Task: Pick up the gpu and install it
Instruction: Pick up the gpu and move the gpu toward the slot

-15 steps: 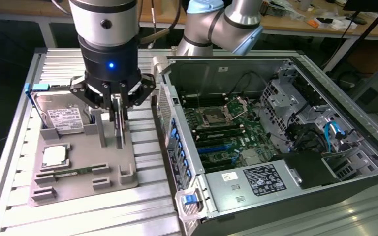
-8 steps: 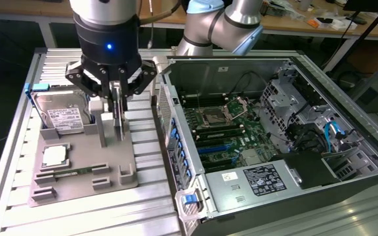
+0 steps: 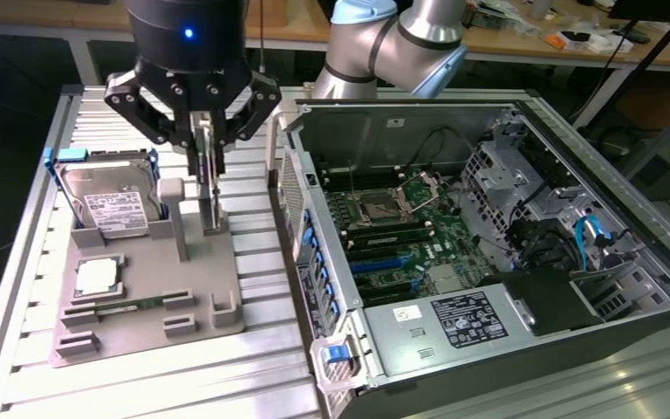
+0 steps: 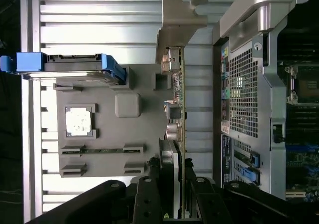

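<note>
The gpu point(image 3: 210, 196) is a thin card seen edge-on, standing upright over the right side of the grey fixture point(image 3: 137, 327). In the wrist view the gpu point(image 4: 181, 99) runs as a slim line with its silvery metal bracket at the far end. My gripper point(image 3: 203, 144) hangs straight above it, and its fingers close on the card's upper edge from both sides. The wrist view has my gripper point(image 4: 180, 186) clamped on the card. The card's lower edge is at the fixture's stand; I cannot tell whether it has left it.
An open computer case point(image 3: 614, 218) lies to the exterior view's right, its motherboard point(image 3: 387, 262) and slots exposed. On the fixture stand a hard drive point(image 3: 108, 201) in a blue frame, a square chip point(image 3: 99, 278) and a narrow green memory stick point(image 3: 137, 304). The slatted metal table point(image 3: 254, 367) carries everything.
</note>
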Controlling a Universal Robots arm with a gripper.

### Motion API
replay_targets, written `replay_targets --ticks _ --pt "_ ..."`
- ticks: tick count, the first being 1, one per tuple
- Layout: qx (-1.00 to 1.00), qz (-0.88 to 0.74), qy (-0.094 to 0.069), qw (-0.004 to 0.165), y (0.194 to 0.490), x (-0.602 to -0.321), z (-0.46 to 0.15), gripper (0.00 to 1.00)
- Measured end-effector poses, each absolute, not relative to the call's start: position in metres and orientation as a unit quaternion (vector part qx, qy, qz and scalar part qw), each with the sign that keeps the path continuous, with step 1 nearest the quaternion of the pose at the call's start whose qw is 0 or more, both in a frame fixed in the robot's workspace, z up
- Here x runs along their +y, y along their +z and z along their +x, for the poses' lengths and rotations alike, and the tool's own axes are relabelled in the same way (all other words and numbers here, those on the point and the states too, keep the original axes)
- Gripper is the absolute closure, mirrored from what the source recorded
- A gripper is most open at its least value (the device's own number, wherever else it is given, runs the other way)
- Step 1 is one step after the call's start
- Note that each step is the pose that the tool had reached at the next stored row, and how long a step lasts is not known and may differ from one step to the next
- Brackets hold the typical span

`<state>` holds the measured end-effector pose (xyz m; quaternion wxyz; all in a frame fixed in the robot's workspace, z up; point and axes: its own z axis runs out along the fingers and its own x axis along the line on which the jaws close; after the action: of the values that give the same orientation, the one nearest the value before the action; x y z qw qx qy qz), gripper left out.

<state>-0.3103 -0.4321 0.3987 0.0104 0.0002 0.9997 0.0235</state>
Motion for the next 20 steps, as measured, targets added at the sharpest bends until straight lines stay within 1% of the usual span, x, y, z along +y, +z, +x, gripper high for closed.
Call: replay_targets --ticks 4,15,20 --pt "1.0 0.0 0.023 0.01 0.414 -0.432 -0.31 0.72" --pt "1.0 0.0 0.023 0.01 0.417 -0.432 -0.283 0.72" --pt "1.0 0.001 0.023 0.009 0.423 -0.431 -0.278 0.72"
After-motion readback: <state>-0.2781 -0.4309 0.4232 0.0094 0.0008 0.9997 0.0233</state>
